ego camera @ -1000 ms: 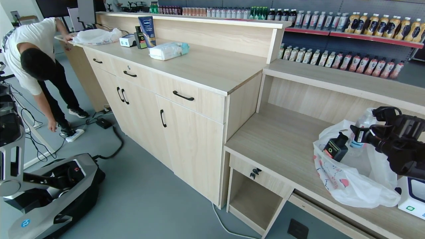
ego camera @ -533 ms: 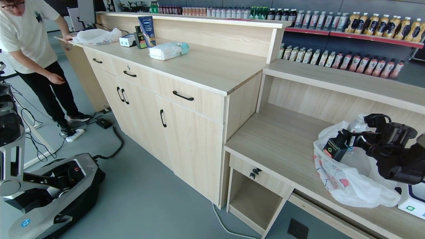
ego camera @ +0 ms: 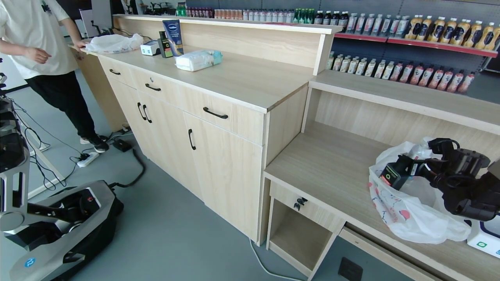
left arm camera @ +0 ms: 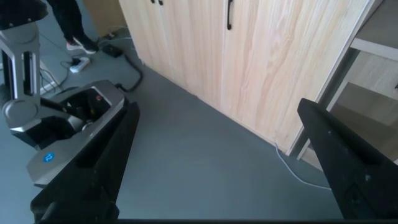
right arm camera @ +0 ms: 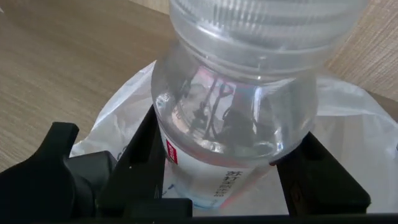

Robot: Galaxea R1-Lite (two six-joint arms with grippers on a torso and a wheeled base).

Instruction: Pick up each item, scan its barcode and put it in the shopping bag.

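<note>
— jaws on your right side, what have they got?
— right gripper (ego camera: 415,164) is pinching a clear water bottle (right arm camera: 236,112), one finger on each side of its body, label down near my fingers. the bottle is tilted at the open mouth of the white shopping bag (ego camera: 406,218). whether its lower end is already inside, i can't tell.
— and where's the bag?
— slumped on the low wooden desk (ego camera: 332,164), mouth gaping toward me, with the bottle's upper end showing above its far rim.
— left side?
— left gripper (left arm camera: 217,109) is spread wide, nothing between the fingers, hanging over grey floor near the cabinet doors (left arm camera: 249,50).
— anything else at that bag?
— a black item with a green ring (ego camera: 390,176) at the bag's mouth, just beside my right fingers. touching or not, i can't tell. a white device (ego camera: 484,238) sits on the desk just beside the bag.
— and farther off?
— up on the tall counter (ego camera: 242,84), well apart from me: a tissue pack (ego camera: 198,59) lying flat, a blue tube (ego camera: 173,37) standing upright, a small black box (ego camera: 165,44) just beside it, a little white box (ego camera: 150,47), and a second white bag (ego camera: 114,43) at the far end.
</note>
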